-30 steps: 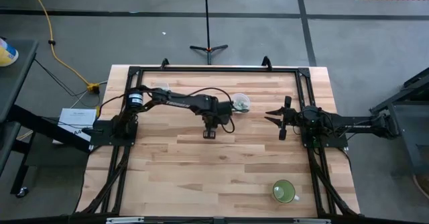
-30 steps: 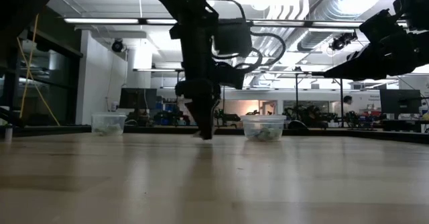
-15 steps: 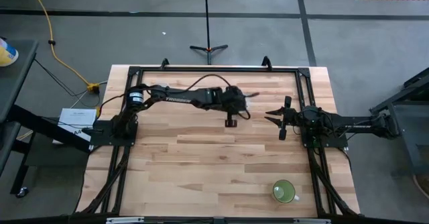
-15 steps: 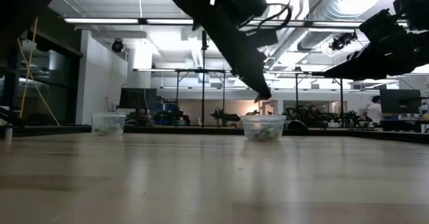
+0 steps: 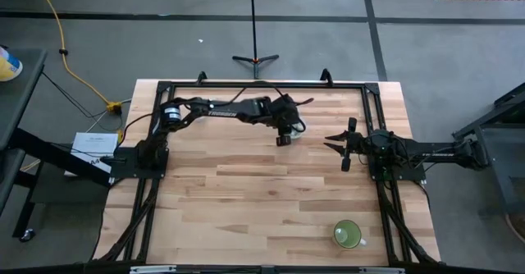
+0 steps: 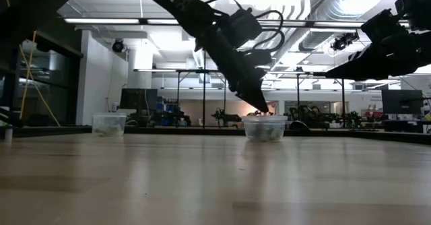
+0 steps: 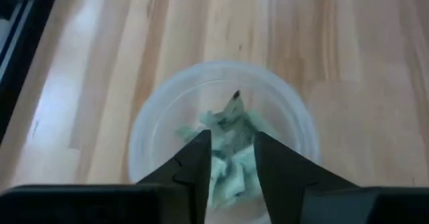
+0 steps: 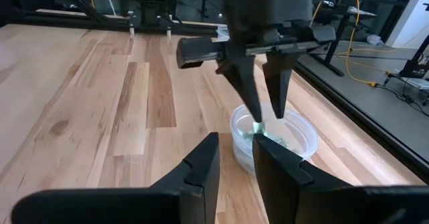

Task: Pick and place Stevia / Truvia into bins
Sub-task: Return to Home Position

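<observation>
A clear cup (image 7: pixel 221 66) holding several pale green-and-white packets (image 7: pixel 231 127) stands near the table's far edge, at its middle (image 6: pixel 264 127). My left gripper (image 7: pixel 231 140) hangs over its mouth, slanting down, fingers open (image 8: pixel 267 120). A pale green speck shows at one fingertip (image 8: pixel 258 117); whether it touches, I cannot tell. In the high view the left gripper (image 5: pixel 291 130) covers most of the cup. A second clear cup (image 6: pixel 109 124) stands on the table farther left. My right gripper (image 5: pixel 326 143) waits open, raised, at the right.
A green mug (image 5: pixel 348 235) stands near the table's near right corner. A black frame (image 5: pixel 262 84) runs along the far edge and both sides. Bare wood (image 5: pixel 246 200) spreads across the middle and near part of the table.
My left gripper has risen from the tabletop at the table's middle, where it pointed straight down, and swung toward the far right, tipping to a slant. Half a second ago a pale packet showed at its fingertips above the cup; now the tips have dropped to the cup's mouth.
</observation>
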Robot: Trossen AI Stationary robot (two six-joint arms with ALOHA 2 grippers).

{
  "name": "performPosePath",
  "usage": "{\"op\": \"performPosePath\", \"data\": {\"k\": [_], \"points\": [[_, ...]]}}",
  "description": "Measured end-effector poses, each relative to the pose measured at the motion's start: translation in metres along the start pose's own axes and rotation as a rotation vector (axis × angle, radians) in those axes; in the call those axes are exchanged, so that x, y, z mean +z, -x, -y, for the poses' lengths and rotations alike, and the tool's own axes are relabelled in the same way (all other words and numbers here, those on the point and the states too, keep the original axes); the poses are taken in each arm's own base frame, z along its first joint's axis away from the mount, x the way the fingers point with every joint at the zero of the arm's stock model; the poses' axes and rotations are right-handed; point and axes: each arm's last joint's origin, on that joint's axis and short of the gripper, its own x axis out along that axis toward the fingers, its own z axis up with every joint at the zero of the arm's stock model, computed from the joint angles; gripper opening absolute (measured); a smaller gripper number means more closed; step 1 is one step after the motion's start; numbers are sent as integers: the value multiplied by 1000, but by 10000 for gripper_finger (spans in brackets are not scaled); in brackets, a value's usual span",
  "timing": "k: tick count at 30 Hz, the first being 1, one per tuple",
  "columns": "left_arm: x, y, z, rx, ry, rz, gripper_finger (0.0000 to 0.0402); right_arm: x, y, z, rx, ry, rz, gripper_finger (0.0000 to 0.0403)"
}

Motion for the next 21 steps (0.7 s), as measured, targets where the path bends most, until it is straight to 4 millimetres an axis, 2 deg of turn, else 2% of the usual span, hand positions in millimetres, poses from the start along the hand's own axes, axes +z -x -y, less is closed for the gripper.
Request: {"op": "performPosePath", "data": {"k": [3,6,10,13,17,21], "points": [[3,8,1,38,-5,-12,165,0,0,0,0,0,0,83],[11,29,3,70,27,2,157,0,0,0,1,-1,-2,83],[19,54,10,20,39,97,113,0,0,0,2,-2,-4,83],[17,74,30,9,8,118,69,-1,0,0,3,-2,-8,83],[-5,101,55,36,-15,226,21,-1,0,0,7,-18,-11,83],[-55,126,71,95,40,306,32,-1,0,-1,13,-28,-13,83]]}}
